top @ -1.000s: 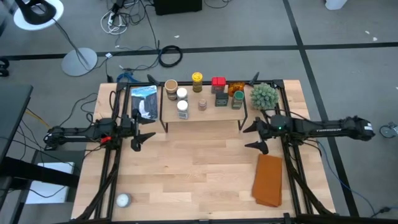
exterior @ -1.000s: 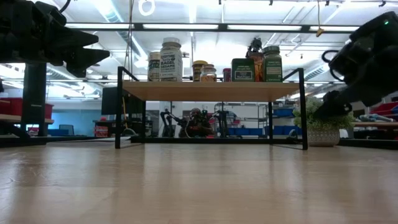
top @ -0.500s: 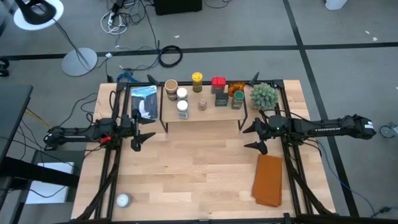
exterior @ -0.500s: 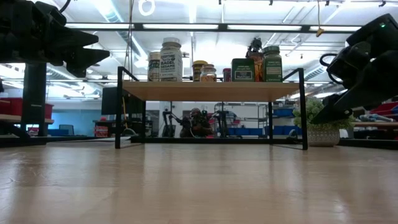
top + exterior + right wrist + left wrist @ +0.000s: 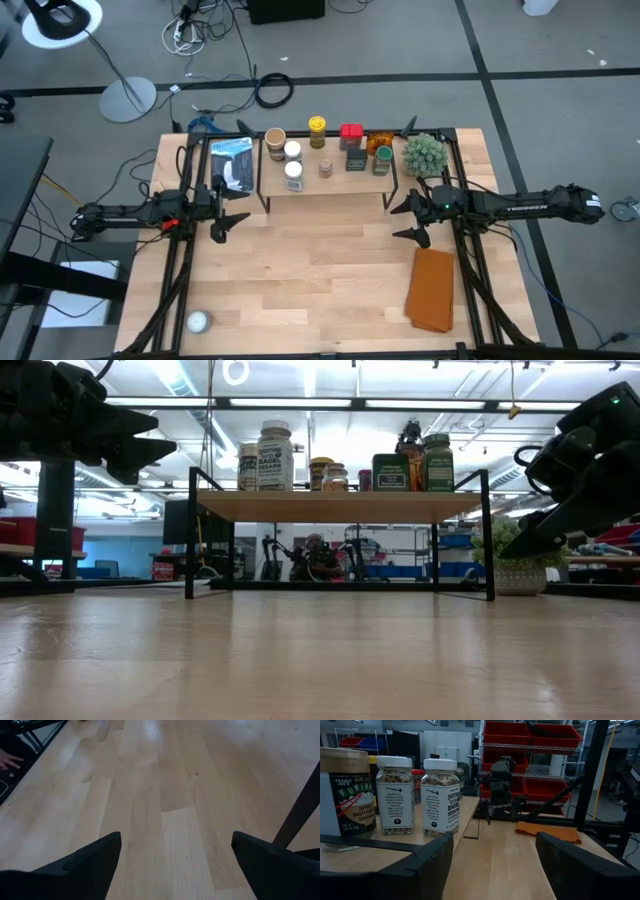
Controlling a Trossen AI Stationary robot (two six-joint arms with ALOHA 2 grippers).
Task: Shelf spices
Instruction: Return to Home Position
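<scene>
- pale ball (image 5: 199,321): lies alone on the worktop (image 5: 320,270), by its lower-left corner in the high view; well apart from everything else;
- left hand (image 5: 238,204): held above the worktop, just in front of the left end of the shelf (image 5: 340,184); fingers spread wide, holding nothing; the left wrist view looks between them along the shelf top;
- blue-and-white packet (image 5: 232,162): lies flat just beside the shelf's left end;
- shelf: light-wood board on thin black legs, at the far middle of the worktop; its front strip is bare;
- spices (image 5: 294,172): all stand upright on the shelf top; a brown-lidded jar and two white-lidded jars at the left, a yellow-lidded jar at the back near the middle, a red box and a dark tin right of it, a green-lidded jar near the right end;
- right hand (image 5: 398,221): held above the worktop, in front of the shelf's right end; fingers spread, empty;
- green spiky plant (image 5: 424,153): stands just beside the shelf's right end;
- orange-brown cloth (image 5: 433,288): folded, flat on the worktop near its right edge.
</scene>
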